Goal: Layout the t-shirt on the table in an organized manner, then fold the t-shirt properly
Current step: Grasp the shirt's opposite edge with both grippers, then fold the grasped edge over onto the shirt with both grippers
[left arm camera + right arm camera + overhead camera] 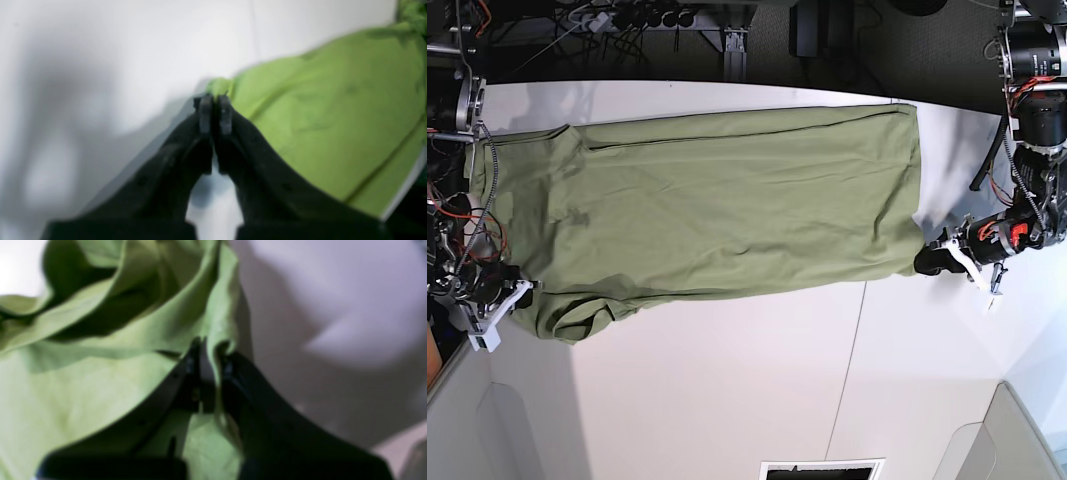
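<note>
So, you have one t-shirt (717,210) on the table (727,400), and no container of any kind shows in these views, so nothing is held inside anything. In the base view the shirt lies stretched in a long band across the white top, its long axis running from the view's left edge to its right. The sleeve and shoulder end sits at the left of that view; the straight hem end sits at the right. The far edge lies fairly straight, while the near edge curves and bunches into loose folds at the left end.

You have two arms in play, one at each end of the cloth. Your left gripper (215,97), seen at the base view's right (930,261), has its jaws pressed together on a small corner of green fabric at the shirt's edge, well above the white surface. Your right gripper (209,348), at the base view's left (515,290), has its jaws drawn in on a raised fold of cloth that stands between them; more fabric rolls up in deep folds behind it. Both wrist views are blurred, so finer detail of the fabric cannot be made out.

One thin dark seam (847,380) crosses the tabletop near the shirt's right half.
</note>
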Motion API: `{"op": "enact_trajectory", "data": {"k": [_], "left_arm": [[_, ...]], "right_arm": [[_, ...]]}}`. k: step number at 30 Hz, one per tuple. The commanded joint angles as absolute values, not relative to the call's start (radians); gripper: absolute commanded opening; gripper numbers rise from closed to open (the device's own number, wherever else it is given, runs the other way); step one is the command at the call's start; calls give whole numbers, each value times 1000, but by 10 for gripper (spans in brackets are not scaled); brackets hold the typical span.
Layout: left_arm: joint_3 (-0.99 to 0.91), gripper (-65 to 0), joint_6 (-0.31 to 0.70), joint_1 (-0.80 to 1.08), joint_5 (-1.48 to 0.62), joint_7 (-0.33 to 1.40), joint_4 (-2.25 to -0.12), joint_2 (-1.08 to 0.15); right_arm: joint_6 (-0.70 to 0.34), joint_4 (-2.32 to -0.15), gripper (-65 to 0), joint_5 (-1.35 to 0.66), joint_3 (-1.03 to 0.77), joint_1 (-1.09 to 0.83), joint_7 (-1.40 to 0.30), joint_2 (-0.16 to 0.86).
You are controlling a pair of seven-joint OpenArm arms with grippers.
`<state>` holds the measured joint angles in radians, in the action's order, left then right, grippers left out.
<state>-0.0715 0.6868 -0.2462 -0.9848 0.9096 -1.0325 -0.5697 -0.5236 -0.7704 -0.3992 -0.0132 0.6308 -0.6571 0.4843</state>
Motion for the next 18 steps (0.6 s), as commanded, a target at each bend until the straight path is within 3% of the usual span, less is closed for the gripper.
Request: {"op": "enact_trajectory", "data": {"k": [1, 8, 16, 18], "left_arm": [[-79, -650, 698, -247, -1040, 922, -1092, -609], [-79, -650, 698, -55, -1118, 977, -1353, -708], [-79, -650, 698, 57, -1118, 976, -1412, -721], [-79, -650, 698, 58, -1118, 976, -1412, -719]], "right_arm": [[-529, -814, -650, -440, -19, 643, -657, 525], [-531, -1013, -650, -559, -20, 471, -701, 655], [-531, -1119, -650, -584, -37, 292, -701, 714], [-530, -1119, -469, -586, -37, 272, -700, 712]]}}
